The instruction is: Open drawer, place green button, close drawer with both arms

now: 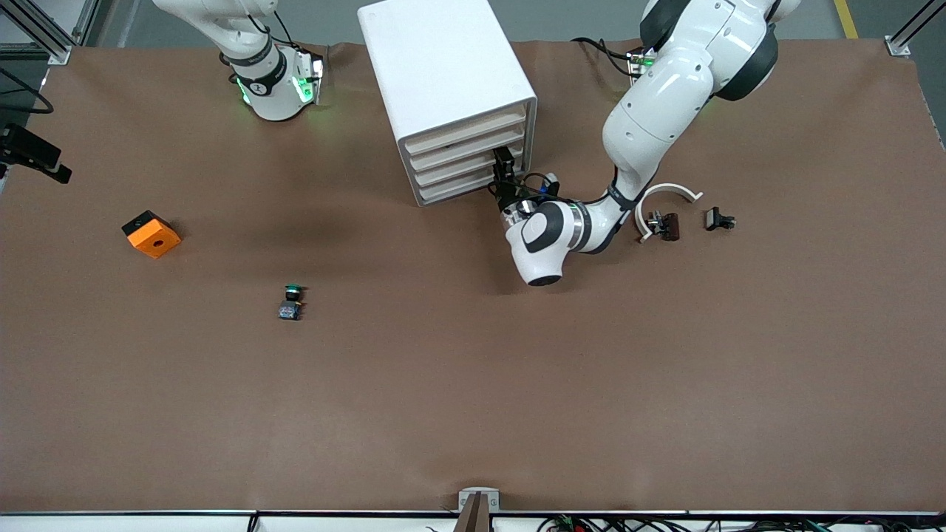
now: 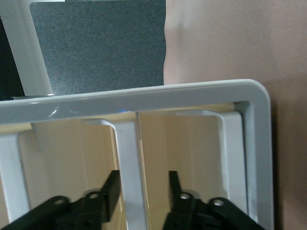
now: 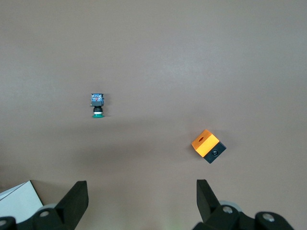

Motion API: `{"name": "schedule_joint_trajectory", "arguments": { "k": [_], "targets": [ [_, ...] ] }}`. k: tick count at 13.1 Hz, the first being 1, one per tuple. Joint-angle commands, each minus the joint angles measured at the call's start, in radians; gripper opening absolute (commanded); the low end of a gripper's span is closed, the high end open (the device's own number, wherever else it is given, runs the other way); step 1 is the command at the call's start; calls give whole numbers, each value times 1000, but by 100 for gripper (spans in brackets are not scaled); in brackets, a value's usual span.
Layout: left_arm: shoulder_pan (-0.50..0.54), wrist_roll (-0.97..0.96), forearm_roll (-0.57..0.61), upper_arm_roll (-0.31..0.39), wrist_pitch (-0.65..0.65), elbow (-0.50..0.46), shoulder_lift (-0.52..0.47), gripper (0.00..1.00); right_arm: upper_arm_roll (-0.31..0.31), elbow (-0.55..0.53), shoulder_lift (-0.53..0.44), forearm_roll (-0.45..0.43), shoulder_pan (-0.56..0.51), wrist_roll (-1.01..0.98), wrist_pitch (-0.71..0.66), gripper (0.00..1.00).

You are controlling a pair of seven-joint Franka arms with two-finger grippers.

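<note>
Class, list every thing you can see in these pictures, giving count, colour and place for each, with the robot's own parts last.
cabinet: one, white, four cream drawer fronts, between the arm bases.
drawer: one, cream front, shut, at the left gripper.
button: one, green cap, on the table nearer the camera than the cabinet.
orange block: one, black face, toward the right arm's end.
black parts: two, with a white curved strip, toward the left arm's end.
left gripper: black, open, at the drawer fronts.
right gripper: black, open, waiting above the table.
</note>
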Motion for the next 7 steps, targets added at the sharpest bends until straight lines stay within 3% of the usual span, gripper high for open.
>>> {"name": "schedule_joint_trajectory", "arguments": {
  "k": [1,5,7],
  "targets": [
    [-10,-5,-19,1,-7,-3,-6,26,10,-20,-27,1,-8,9,7,100],
    [5,-11,-17,6,-7,8,-9,12,10,-9,-23,4,-10,10,7,100],
    [19,-13,-17,12,-7,20,-9,11,10,7,-16,3,-10,10,-1,100]
  ]
}}
